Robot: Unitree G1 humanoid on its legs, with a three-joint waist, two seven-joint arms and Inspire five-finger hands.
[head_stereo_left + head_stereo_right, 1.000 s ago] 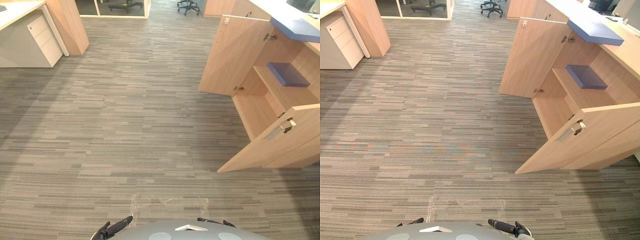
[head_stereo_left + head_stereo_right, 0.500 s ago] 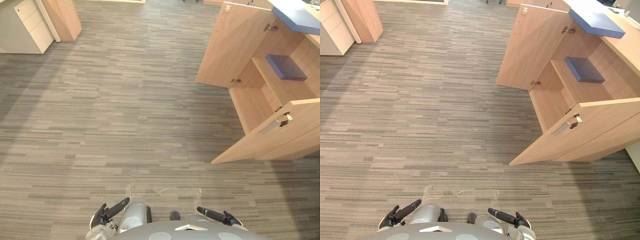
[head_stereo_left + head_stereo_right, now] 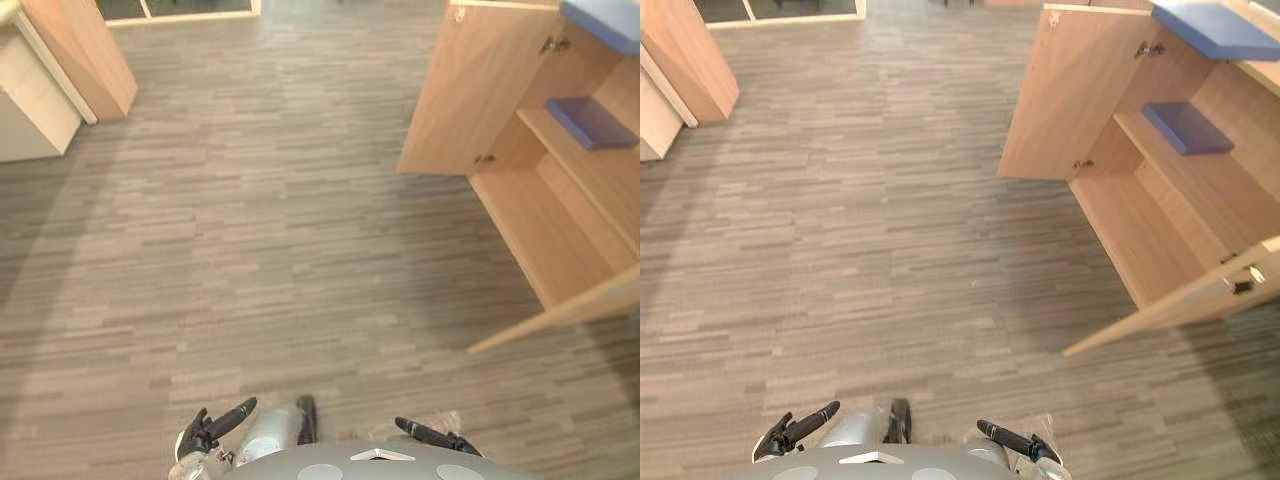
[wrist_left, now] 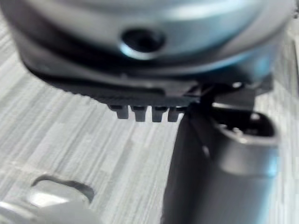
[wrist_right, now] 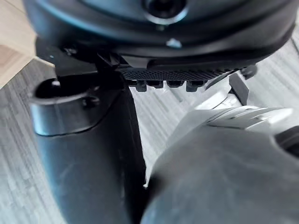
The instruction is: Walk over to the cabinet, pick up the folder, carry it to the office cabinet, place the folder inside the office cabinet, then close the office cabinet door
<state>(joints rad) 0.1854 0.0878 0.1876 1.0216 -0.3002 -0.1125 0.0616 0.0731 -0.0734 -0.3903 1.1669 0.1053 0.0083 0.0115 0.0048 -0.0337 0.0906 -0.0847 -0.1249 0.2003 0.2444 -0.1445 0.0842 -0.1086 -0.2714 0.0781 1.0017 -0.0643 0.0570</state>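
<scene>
A wooden office cabinet (image 3: 560,230) stands open at the right, its far door (image 3: 470,90) and near door (image 3: 1170,312) both swung out over the floor. One blue folder (image 3: 1186,128) lies flat on the cabinet's inner shelf. A second blue folder (image 3: 1215,17) rests on the cabinet top. My left hand (image 3: 215,425) and right hand (image 3: 435,437) hang low at the bottom edge, far from the cabinet, with relaxed fingers and nothing in them. The wrist views show each hand's thumb (image 4: 219,158) (image 5: 84,140) over bare carpet.
Grey striped carpet (image 3: 260,230) stretches between me and the cabinet. A white drawer unit (image 3: 30,115) and a wooden panel (image 3: 80,50) stand at the far left. The near door juts into the walkway at the right.
The camera has moved: the whole picture has shifted, and the cabinet sits larger and further right. My hands hang as they did half a second ago. Nothing was picked up or moved.
</scene>
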